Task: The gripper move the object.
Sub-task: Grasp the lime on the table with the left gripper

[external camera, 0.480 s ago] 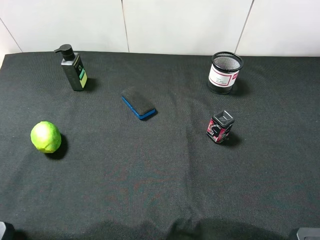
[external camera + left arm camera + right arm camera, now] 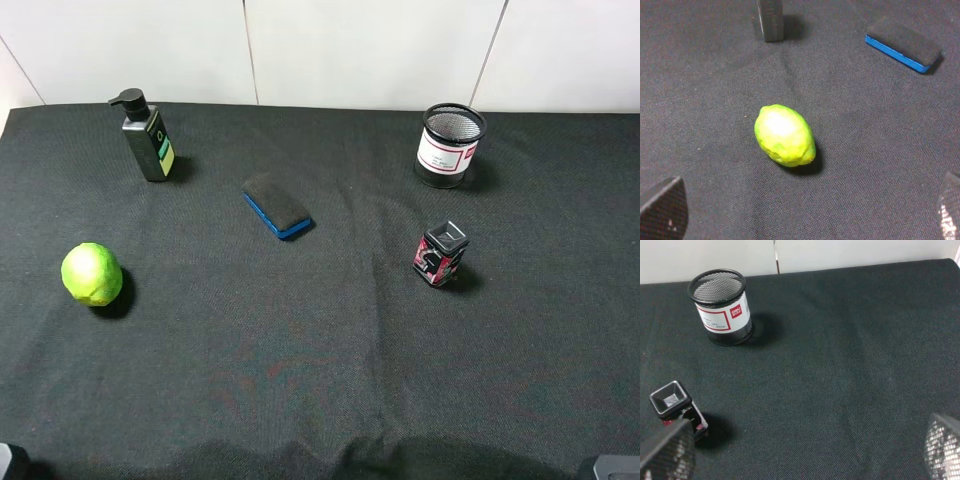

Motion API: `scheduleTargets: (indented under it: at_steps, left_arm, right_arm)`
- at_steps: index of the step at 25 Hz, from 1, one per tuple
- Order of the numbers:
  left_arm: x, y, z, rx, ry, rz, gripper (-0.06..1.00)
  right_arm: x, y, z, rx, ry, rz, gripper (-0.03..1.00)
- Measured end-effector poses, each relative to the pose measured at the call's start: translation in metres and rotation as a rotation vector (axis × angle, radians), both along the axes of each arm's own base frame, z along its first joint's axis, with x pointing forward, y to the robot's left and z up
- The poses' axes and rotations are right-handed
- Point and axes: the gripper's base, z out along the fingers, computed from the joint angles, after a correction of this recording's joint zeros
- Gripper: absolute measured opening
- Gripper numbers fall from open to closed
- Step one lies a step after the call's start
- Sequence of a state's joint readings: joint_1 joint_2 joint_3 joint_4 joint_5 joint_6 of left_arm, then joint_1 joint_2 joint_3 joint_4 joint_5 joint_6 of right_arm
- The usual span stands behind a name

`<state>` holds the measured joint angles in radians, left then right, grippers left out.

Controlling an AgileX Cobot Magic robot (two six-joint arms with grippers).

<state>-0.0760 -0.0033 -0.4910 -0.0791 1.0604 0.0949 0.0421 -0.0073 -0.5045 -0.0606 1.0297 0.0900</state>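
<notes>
Lime-green, the object (image 2: 91, 274) lies on black cloth (image 2: 320, 340), well apart from the blue-edged eraser (image 2: 277, 207), on that eraser's left-arm side and nearer the robot. My left gripper (image 2: 806, 210) faces the object with fingers spread wide, holding nothing and not touching it. I judge this the approach step. Next I must reach down, straddle the object evenly, then close.

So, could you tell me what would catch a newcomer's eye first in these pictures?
The lime-green fruit stands out most, alone on the black cloth at the left of the high view. Next come the black mesh cup with its white label at the far right, and the blue-edged eraser near the middle.
</notes>
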Motion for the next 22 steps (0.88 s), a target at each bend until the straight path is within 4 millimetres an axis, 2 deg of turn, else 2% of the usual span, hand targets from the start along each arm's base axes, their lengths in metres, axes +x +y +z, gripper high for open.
scheduleTargets:
  at_steps: [22]
  left_arm:
    - [0.0000, 0.0000, 0.0000, 0.000, 0.000, 0.000, 1.00]
  right_arm:
    - [0.0000, 0.0000, 0.0000, 0.000, 0.000, 0.000, 0.69]
